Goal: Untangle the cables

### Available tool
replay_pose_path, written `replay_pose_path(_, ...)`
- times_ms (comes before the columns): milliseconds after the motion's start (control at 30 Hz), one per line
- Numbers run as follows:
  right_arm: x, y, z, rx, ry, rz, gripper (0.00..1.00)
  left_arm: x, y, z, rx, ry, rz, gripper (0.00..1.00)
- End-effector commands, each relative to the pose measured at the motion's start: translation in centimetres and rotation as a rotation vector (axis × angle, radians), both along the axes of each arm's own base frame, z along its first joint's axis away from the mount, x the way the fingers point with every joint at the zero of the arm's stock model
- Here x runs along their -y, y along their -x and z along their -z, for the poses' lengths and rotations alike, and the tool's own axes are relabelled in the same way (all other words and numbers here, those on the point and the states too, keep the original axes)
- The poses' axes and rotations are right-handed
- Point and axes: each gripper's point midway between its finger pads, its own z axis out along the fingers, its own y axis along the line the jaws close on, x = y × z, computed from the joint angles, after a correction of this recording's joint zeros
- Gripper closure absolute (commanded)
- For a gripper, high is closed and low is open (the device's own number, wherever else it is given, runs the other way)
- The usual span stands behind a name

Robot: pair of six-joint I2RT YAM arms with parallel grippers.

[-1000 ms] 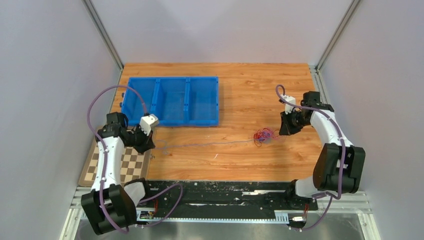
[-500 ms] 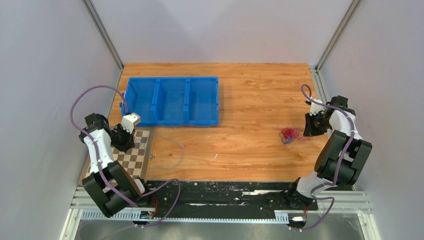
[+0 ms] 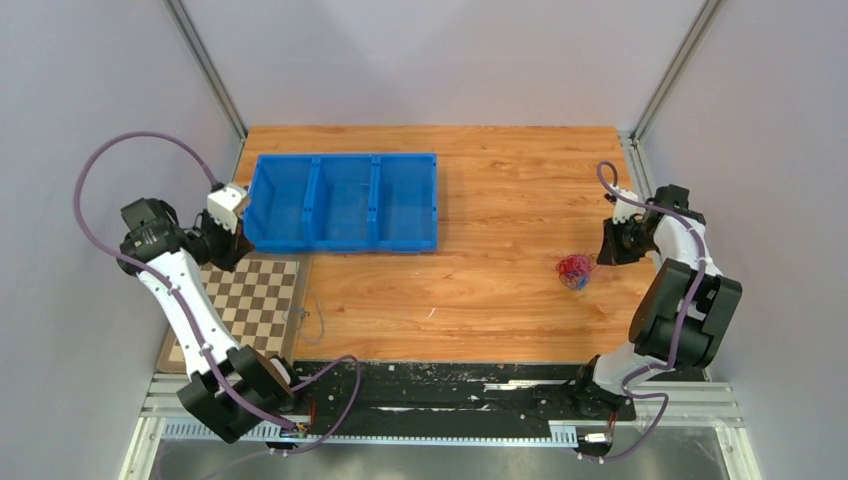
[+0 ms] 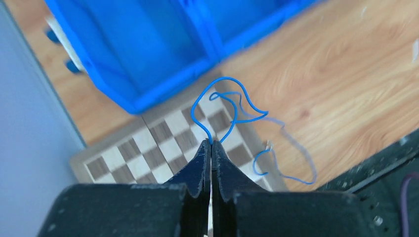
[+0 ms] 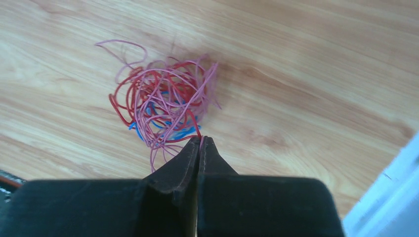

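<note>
The left jaws are pressed shut on a thin blue cable (image 4: 232, 106), pinched right at their tips. Its loops stand just ahead of them over the checkerboard mat (image 4: 163, 140), and its tail runs off to their right toward the bare worktop (image 4: 346, 74). Beyond the loops sits the blue bin (image 4: 148, 49). The right jaws are also closed, nipping a strand at the near edge of the tangle (image 5: 165, 106). This knot of red, pink and some blue wire lies on the worktop directly ahead of their tips. The two sets of jaws are well apart, and no line seems to join the blue cable to the tangle, so it looks pulled free while the right side anchors the rest. The step in hand is probably setting this cable aside. The left jaws would then open away from the knot, perhaps over the bin, and return for a loose end rather than a mid-loop.
</note>
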Motion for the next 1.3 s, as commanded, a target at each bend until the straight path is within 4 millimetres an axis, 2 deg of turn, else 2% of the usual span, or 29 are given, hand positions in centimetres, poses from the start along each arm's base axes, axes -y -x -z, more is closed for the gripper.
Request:
replay_pose_path(0, -3.8, -1.2, -2.2, 0.058, -0.098, -0.058, 1.0, 4.0, -0.9, -9.3, 0.181, 0.227, -0.057, 1.0)
replay_pose_path(133, -6.2, -1.8, -2.9, 0.062, -0.132, -0.099, 1.0, 3.2, -3.1, -16.9, 0.35, 0.268, -0.162, 1.0)
replay_pose_path(333, -9.5, -2.9, -4.2, 0.067, -0.192, -0.14, 1.0, 0.4, -6.6, -27.2, 0.639, 0.307, -0.299, 1.0)
replay_pose_path(400, -10.6, -3.1, -4.5, 0.063, -0.213, -0.153, 1.0, -0.4, -7.7, -29.3, 0.694, 0.333, -0.323, 1.0)
replay_pose_path(533, -12.4, -3.4, -4.6, 0.044, -0.238, -0.179, 1.0, -1.8, -10.9, -31.1, 0.74, 0.356, -0.341, 1.0)
replay_pose_path(633, -13.2, -3.5, -4.4, 0.03, -0.252, -0.185, 1.0, -3.1, -13.7, -30.3, 0.733, 0.357, -0.35, 1.0)
replay_pose_path(667, -13.3, -3.6, -4.4, 0.027, -0.256, -0.186, 1.0, -2.9, -14.2, -30.6, 0.743, 0.351, -0.339, 1.0)
replay_pose_path(700, -13.4, -3.7, -4.4, 0.024, -0.259, -0.184, 1.0, -3.5, -15.2, -29.9, 0.728, 0.348, -0.345, 1.0)
replay_pose_path(733, -13.5, -3.7, -4.3, 0.021, -0.264, -0.182, 1.0, -3.4, -15.6, -29.8, 0.723, 0.349, -0.338, 1.0)
replay_pose_path(800, -13.6, -3.8, -4.2, 0.014, -0.27, -0.179, 1.0, -3.5, -16.8, -28.3, 0.678, 0.363, -0.336, 1.0)
replay_pose_path(867, -13.6, -3.8, -3.9, 0.005, -0.275, -0.174, 1.0, -3.5, -17.6, -25.9, 0.624, 0.341, -0.324, 1.0)
replay_pose_path(900, -13.7, -3.8, -3.8, 0.001, -0.279, -0.175, 1.0, -3.4, -17.9, -24.0, 0.582, 0.341, -0.328, 1.0)
replay_pose_path(933, -13.8, -3.7, -3.8, -0.003, -0.285, -0.173, 1.0, -3.6, -18.0, -23.1, 0.577, 0.313, -0.326, 1.0)
replay_pose_path(967, -14.0, -3.7, -3.7, -0.007, -0.292, -0.174, 1.0, -3.4, -18.0, -21.0, 0.54, 0.309, -0.328, 1.0)
replay_pose_path(1000, -14.1, -3.6, -3.7, -0.011, -0.301, -0.173, 1.0, -3.5, -17.9, -19.9, 0.528, 0.282, -0.319, 1.0)
replay_pose_path(1033, -14.4, -3.6, -3.8, -0.014, -0.307, -0.179, 1.0, -3.1, -17.7, -17.7, 0.479, 0.282, -0.318, 1.0)
replay_pose_path(1067, -14.8, -3.5, -3.8, -0.017, -0.313, -0.187, 1.0, -2.9, -17.5, -16.5, 0.462, 0.256, -0.293, 1.0)
replay_pose_path(1100, -15.1, -3.4, -3.9, -0.017, -0.319, -0.195, 1.0, -2.1, -16.9, -14.1, 0.393, 0.26, -0.277, 1.0)
replay_pose_path(1133, -15.6, -3.2, -4.0, -0.02, -0.327, -0.207, 1.0, -1.8, -16.5, -13.0, 0.38, 0.216, -0.241, 1.0)
replay_pose_path(1167, -16.1, -3.1, -4.2, -0.019, -0.336, -0.22, 1.0, -1.0, -15.7, -10.7, 0.308, 0.222, -0.228, 0.99)
replay_pose_path(1200, -16.6, -2.9, -4.4, -0.019, -0.346, -0.237, 1.0, -0.7, -15.2, -10.0, 0.297, 0.2, -0.197, 0.97)
replay_pose_path(1233, -17.3, -2.7, -4.7, -0.02, -0.362, -0.255, 1.0, -0.3, -14.3, -8.5, 0.238, 0.214, -0.197, 0.89)
replay_pose_path(1267, -17.9, -2.4, -5.0, -0.021, -0.378, -0.276, 1.0, 0.0, -13.9, -8.0, 0.217, 0.211, -0.182, 0.84)
